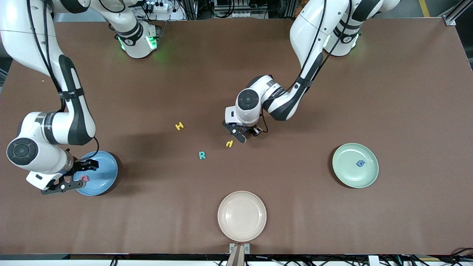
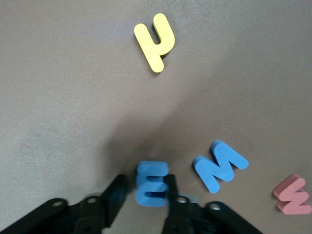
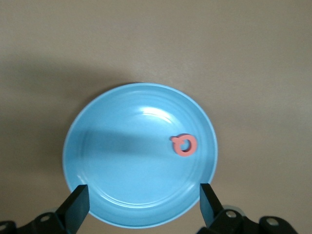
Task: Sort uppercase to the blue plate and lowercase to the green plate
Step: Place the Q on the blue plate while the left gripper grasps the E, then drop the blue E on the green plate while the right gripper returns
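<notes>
My left gripper is low over the table's middle, jaws open and straddling the blue humped lowercase letter; one finger touches it and a gap shows at the other. Beside it lie the blue zigzag uppercase letter, the small red w and the yellow hooked letter. The yellow H and teal R lie nearer my left gripper than my right. My right gripper hangs open over the blue plate, where the red Q lies. The green plate holds the blue a.
A cream plate sits near the table's front edge, nearer the camera than the letters. The left hand hides the blue letters and the red w from the front view.
</notes>
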Controlling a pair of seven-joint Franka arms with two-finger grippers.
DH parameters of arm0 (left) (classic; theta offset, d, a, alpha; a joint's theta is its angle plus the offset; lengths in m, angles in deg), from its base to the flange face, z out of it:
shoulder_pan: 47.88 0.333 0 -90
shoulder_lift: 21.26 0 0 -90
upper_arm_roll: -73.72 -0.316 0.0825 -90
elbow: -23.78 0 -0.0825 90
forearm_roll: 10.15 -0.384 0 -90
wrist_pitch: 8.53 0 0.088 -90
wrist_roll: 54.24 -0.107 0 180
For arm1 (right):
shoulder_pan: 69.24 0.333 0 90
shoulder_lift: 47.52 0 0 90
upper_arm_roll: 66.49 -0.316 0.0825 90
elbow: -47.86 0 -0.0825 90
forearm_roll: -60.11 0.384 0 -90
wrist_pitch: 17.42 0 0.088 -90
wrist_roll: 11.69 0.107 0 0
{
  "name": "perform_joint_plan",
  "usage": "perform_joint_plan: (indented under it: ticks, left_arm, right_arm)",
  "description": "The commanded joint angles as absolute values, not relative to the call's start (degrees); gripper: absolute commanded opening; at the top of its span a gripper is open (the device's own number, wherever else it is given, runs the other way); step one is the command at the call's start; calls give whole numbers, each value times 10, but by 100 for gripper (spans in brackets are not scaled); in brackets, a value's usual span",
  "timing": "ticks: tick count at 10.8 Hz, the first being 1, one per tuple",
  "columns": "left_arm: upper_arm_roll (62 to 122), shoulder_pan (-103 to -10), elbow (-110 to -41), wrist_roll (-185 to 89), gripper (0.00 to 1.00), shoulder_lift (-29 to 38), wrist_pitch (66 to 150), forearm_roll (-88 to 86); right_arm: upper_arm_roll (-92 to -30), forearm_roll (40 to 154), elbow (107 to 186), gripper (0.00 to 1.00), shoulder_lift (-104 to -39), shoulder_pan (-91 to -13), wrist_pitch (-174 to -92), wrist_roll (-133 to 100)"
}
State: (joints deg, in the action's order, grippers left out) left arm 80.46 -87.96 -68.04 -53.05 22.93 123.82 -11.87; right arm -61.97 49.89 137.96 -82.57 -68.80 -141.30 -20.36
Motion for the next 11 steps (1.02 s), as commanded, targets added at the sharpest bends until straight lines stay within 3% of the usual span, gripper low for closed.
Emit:
perform_joint_plan:
  ticks: [1,3,7,11]
  left_arm:
    - [807,-877,-689,-512,0,223,1235,-132]
    - [800,-841,-685,-520,0,194,1188,-156]
    - [799,-661,-684,-726,0,137,1145,-184]
    - [721,-619,-690,-806,0,137,1151,-192]
  right_arm:
    - [-626,506,1375,100,-829,-657,-1405,-124]
    - [-631,559,1376,100,-829,-628,-1404,-109]
    - [-631,624,1379,100,-834,-546,-1409,-15]
    - [-631,661,1383,100,-871,-444,-1491,118]
